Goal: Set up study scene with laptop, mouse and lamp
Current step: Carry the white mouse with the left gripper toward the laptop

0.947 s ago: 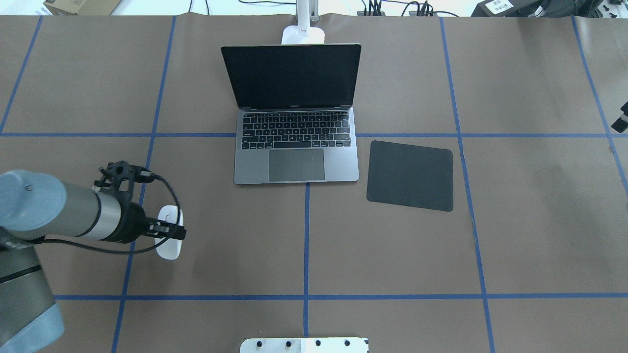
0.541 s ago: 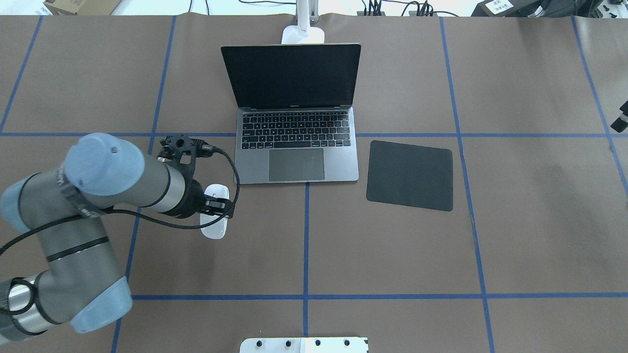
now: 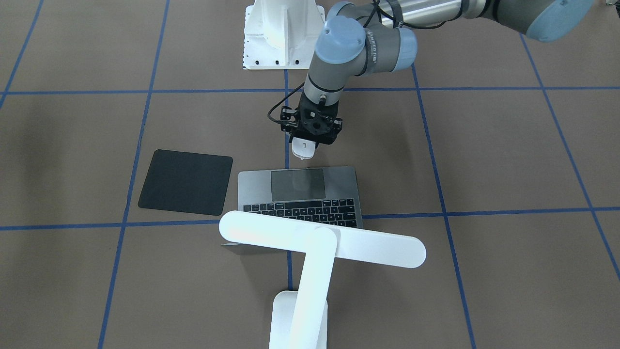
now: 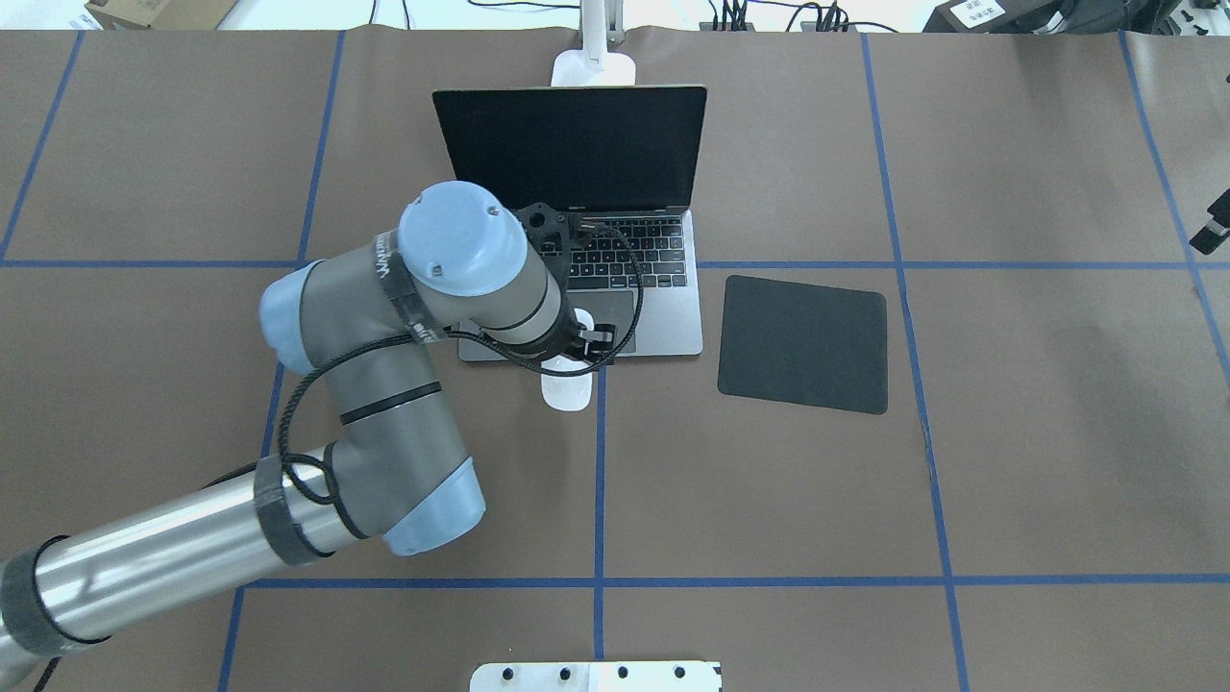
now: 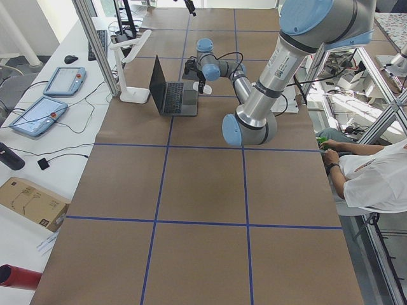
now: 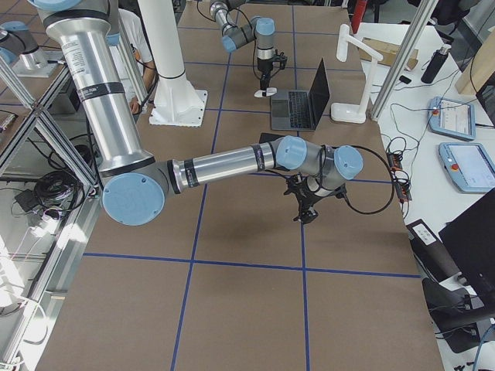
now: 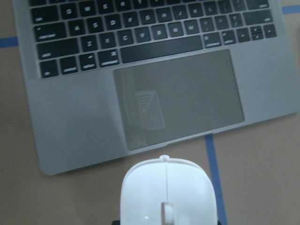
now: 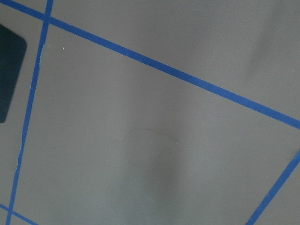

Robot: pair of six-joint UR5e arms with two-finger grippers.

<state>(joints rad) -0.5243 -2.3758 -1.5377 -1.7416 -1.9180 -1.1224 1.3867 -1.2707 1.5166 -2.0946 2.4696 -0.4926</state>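
Left pincer [image 3: 304,144] is clamped on the mouse [image 3: 303,151] in the front-facing view, narrowly parted to the mouse's width. The laptop [image 3: 345,184] lies just beyond it, the lamp [image 3: 322,240] stands past the laptop, and the black pad [image 3: 186,182] lies off to the pincer's right. Overhead, the mouse [image 4: 565,392] sits under the pincer [image 4: 586,348] at the laptop's [image 4: 673,327] near edge. Under a second ago the same grip was far out to the left, so the arm has swept the mouse across the surface [image 4: 769,500]. The pad [image 4: 802,343], near on the right, is probably the goal, so placing remains to be done. The left-end view also shows the left pincer holding the mouse beside the laptop. From the right end, the right pincer [image 6: 302,210] hangs well apart from the mouse; I cannot tell how open it is. The left wrist camera shows the mouse [image 7: 166,192] with the trackpad [image 7: 178,98] straight ahead. The right wrist camera shows only surface and a corner of the pad.
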